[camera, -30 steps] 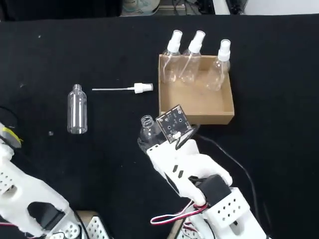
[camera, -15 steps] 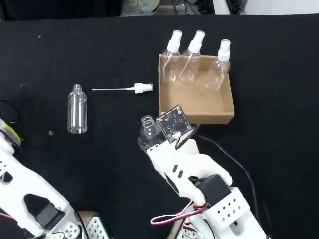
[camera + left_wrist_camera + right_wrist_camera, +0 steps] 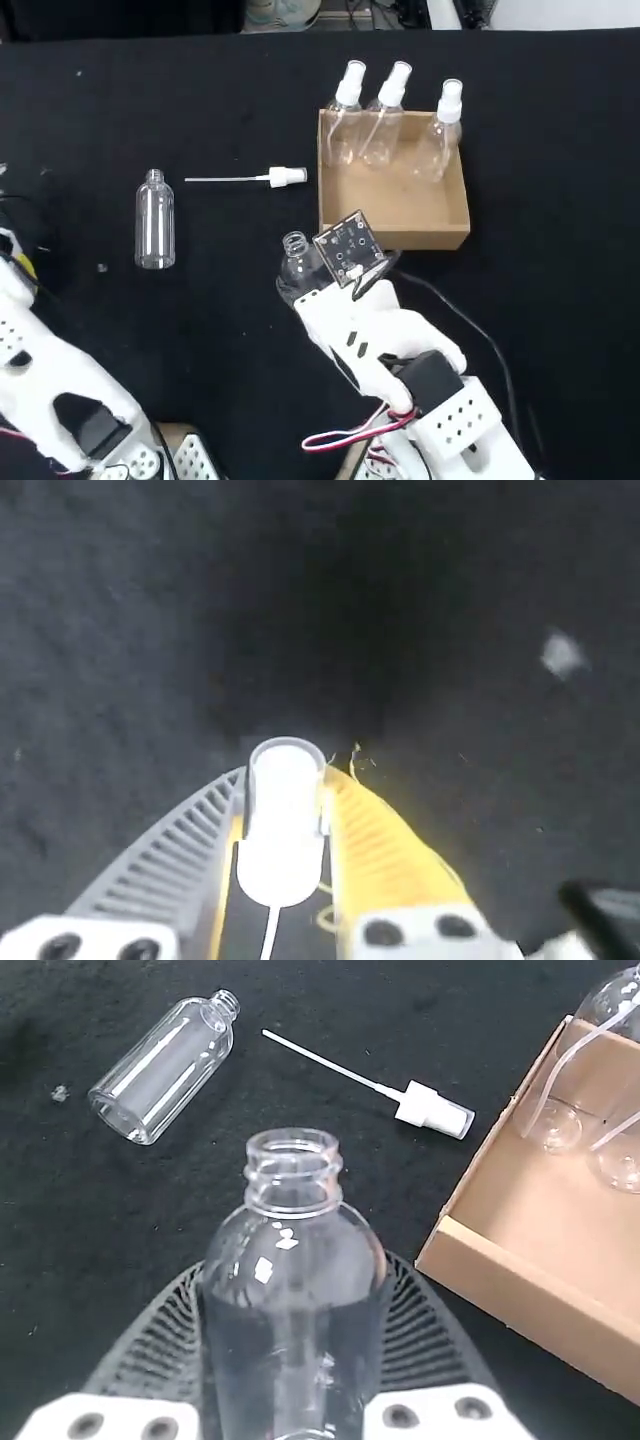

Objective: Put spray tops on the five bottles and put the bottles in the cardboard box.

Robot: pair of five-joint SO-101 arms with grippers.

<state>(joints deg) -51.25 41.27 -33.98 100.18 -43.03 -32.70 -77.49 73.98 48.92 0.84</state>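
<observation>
A spray top (image 3: 283,830) is being gripped by the left gripper (image 3: 287,780), a bottle (image 3: 290,1260) by the right gripper (image 3: 293,1272); the tube (image 3: 268,932) should be centred over the neck (image 3: 293,1165) beyond its jaws.

A table (image 3: 560,300) under matte black cloth takes up nearly the whole high view, evenly lit, with a few pale lint specks (image 3: 101,267) on the nap toward 9 o'clock. Past its far edge at 12 o'clock runs a thin strip of room: dark cables (image 3: 400,10) lying tangled, a white surface (image 3: 560,12) at 1 o'clock, and deep shadow at 11 o'clock
</observation>
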